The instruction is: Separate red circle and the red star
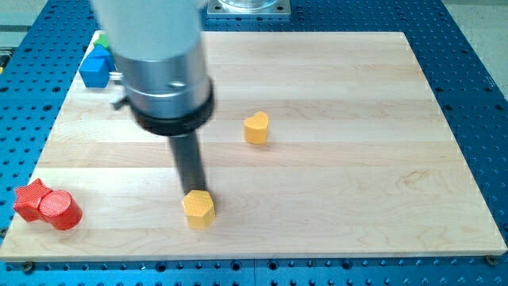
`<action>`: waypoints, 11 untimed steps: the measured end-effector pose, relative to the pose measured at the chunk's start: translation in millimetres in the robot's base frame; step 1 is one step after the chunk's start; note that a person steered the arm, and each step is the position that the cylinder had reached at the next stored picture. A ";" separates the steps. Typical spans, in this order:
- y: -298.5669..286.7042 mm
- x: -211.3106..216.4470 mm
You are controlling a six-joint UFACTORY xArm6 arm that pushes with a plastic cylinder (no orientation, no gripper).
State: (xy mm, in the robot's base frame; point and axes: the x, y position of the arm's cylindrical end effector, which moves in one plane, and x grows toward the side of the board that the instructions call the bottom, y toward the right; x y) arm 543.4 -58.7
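The wooden board point(333, 119) carries the arm's big grey housing and dark rod at the view's left-centre, and my tip point(193, 193), a bare rod with no jaws to open or close, rests against the top edge of the yellow hexagon point(198, 208). The red circle point(60, 210) and red star point(31, 199) sit touching at the bottom-left corner, well apart from my tip. I judge the approach step is in hand: next I must reach them and wedge between.
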 end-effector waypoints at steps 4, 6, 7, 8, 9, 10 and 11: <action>-218.6 -23.3; -241.0 -9.4; -245.0 -4.8; -211.9 11.3; -159.7 15.5; -145.7 11.6; -185.9 4.4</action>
State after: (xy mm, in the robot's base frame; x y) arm 547.8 -244.5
